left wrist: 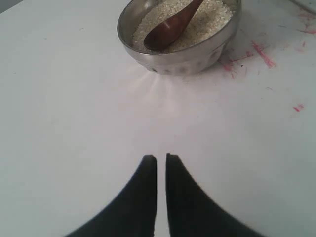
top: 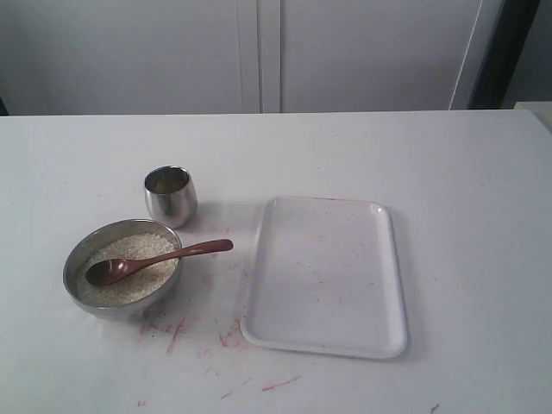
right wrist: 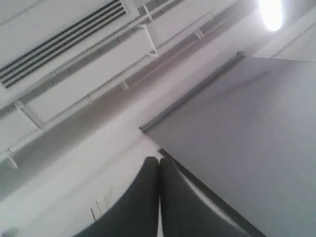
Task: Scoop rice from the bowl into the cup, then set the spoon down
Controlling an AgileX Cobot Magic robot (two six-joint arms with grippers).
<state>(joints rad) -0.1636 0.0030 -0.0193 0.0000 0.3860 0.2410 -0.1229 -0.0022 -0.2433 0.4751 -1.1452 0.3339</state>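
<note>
The wide steel bowl (top: 82, 259) stands at the front left of the table with a heap of pale rice (top: 142, 246) in it. A dark wooden spoon (top: 155, 259) lies with its scoop on the rice and its handle over the rim toward the right. Behind the bowl stands the small shiny cup (top: 170, 196). Neither gripper shows in the exterior view. In the left wrist view the bowl (left wrist: 187, 59), rice (left wrist: 207, 22) and spoon (left wrist: 168, 29) lie ahead of my left gripper (left wrist: 161, 158), open and empty over bare table. My right gripper (right wrist: 159, 160) is shut, pointing at the ceiling.
A white rectangular tray (top: 328, 276) lies right of the bowl, with nothing on it. Red marks (top: 177, 332) streak the table in front of the bowl and tray. White cabinet doors stand behind the table.
</note>
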